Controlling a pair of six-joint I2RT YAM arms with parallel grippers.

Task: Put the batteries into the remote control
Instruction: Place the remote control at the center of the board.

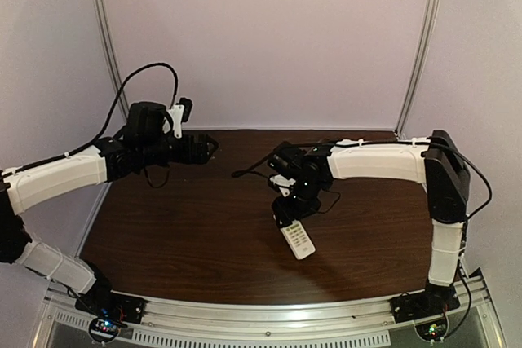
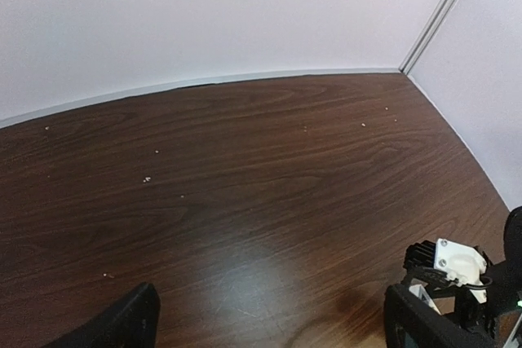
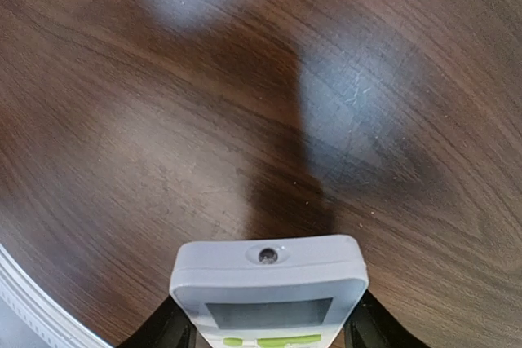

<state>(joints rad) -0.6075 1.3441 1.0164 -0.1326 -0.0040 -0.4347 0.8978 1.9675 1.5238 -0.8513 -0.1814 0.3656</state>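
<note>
On the dark wood table (image 1: 188, 234) between pale walls, the right gripper (image 1: 285, 218) pinches the white remote control (image 1: 300, 240) by its sides, display up, perhaps just clear of the wood, while the left gripper (image 1: 210, 147) hangs spread wide, well apart.

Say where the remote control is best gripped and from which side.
Probably across its narrow width, on the two long side edges, which run parallel. The right gripper holds the remote control that way, coming from the button face, with the keypad end sticking out free.
</note>
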